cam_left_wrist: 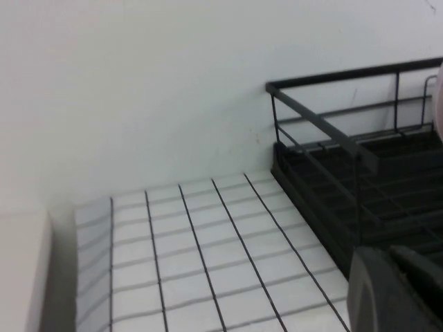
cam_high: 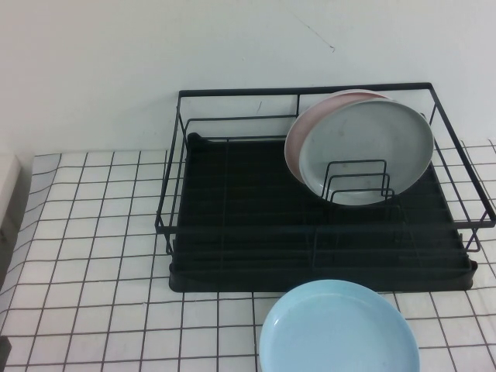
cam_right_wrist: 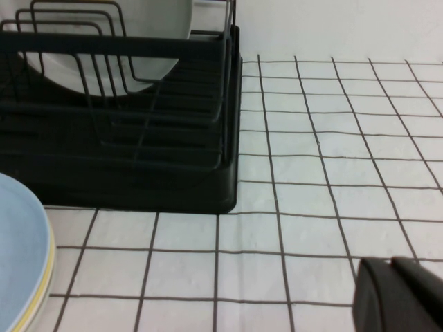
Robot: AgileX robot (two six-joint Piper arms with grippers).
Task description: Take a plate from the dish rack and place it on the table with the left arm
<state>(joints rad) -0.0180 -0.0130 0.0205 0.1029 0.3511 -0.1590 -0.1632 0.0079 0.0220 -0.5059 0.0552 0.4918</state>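
Far left on my high cam: bare tiled surface (cam_high: 93, 232), white w/ black grid lines, and only the left arm's tip in that shot. A pale block (cam_high: 8, 186) sits at the left edge.

Left wrist cam gives me the left end effector (cam_left_wrist: 394, 290) only as a dark blurred bit in the corner, above the tiles just beside the near left corner of the dish rack (cam_left_wrist: 332, 173). Released or clenched? Clenched, on nothing.

Centre: the dish rack (cam_high: 310, 232) stands on the surface against the wall, its black tray bare on the left half. On the right half a grey plate (cam_high: 366, 151) leans upright in the wire dividers (cam_high: 356, 182), w/ a pink plate (cam_high: 298, 139) right behind it, touching.

In front of the rack, right of centre, the sky-blue plate (cam_high: 339, 329) lies flat on the surface, near but clear of the rack's base.

Right wrist cam adds what high cam hides: a yellow plate (cam_right_wrist: 47, 277) under the blue plate (cam_right_wrist: 17, 256), just its rim peeking out. The right end effector (cam_right_wrist: 401, 294) is a dark corner shape over the tiles, right of the rack; it's clenched on nothing too.
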